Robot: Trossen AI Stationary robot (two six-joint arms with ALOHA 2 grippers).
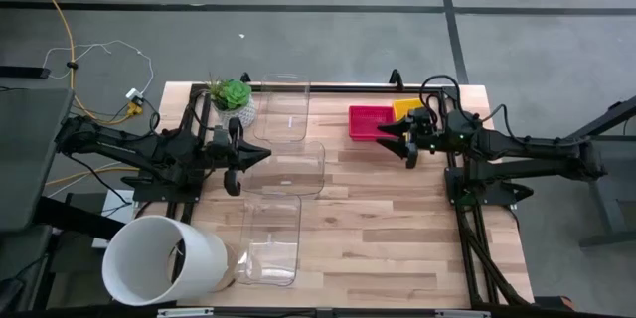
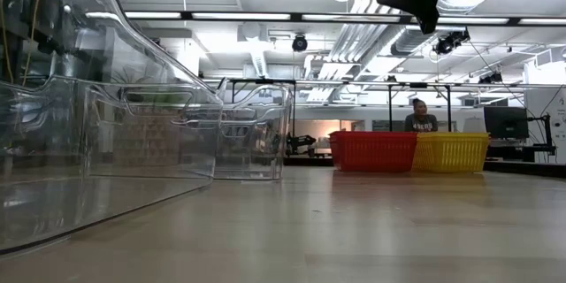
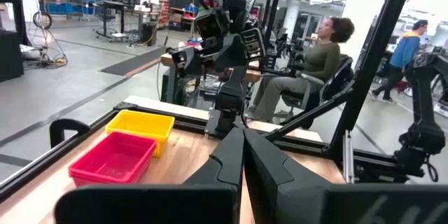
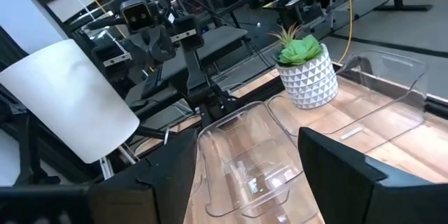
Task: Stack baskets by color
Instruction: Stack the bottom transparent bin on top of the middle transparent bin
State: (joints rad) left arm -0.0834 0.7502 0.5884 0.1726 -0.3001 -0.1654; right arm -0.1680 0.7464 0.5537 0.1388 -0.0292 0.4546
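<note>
2 dark jointed arms, black cabling; left tool & right tool: black tapered fingers.

Bright, even overhead strip lighting, glare across the clear bins, blurred nearest bin wall.

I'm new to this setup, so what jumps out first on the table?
A red basket and a yellow basket sit side by side at the far edge, by the open right gripper. Clear plastic bins stand left of the middle, and a big white cylinder lies at the near left corner.
</note>
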